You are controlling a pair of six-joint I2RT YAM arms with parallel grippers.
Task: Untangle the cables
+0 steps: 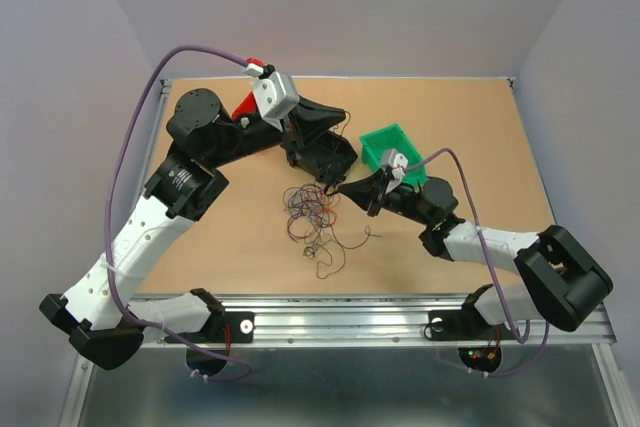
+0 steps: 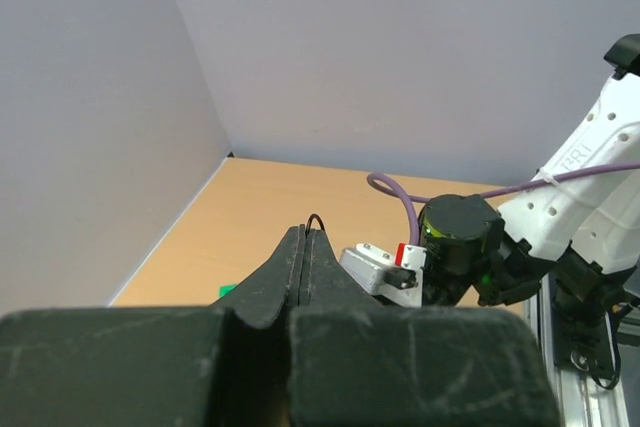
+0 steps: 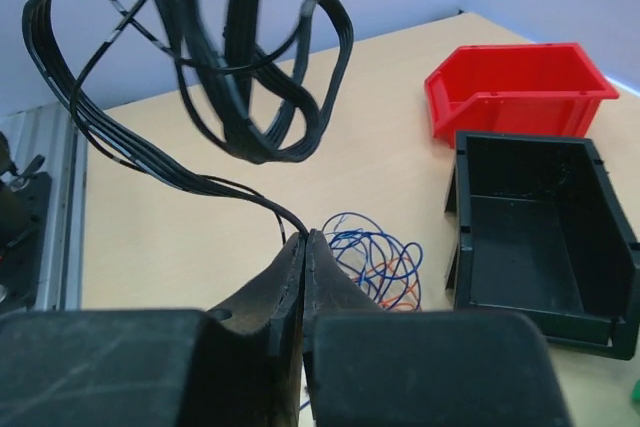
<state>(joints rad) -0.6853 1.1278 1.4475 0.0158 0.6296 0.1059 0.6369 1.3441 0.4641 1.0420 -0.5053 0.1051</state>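
Note:
The cables lie as a loose curly tangle point(image 1: 310, 217) of red, blue, orange and dark strands mid-table; its blue and orange loops also show in the right wrist view point(image 3: 372, 262). My left gripper point(image 1: 343, 115) is raised above the table, shut on a thin black wire whose loop sticks out at the tips point(image 2: 316, 219). My right gripper point(image 1: 344, 187) is held well above the table by the tangle's top right edge, shut on a bundle of black wires point(image 3: 250, 147) that loop upward out of view. A thin dark strand point(image 1: 343, 147) hangs between the two grippers.
A green bin point(image 1: 392, 145) stands right behind my right wrist. A black bin point(image 1: 322, 155) sits under my left arm and shows open and empty in the right wrist view point(image 3: 540, 232). A red bin point(image 3: 520, 87) lies beyond it, near the back left point(image 1: 245, 105).

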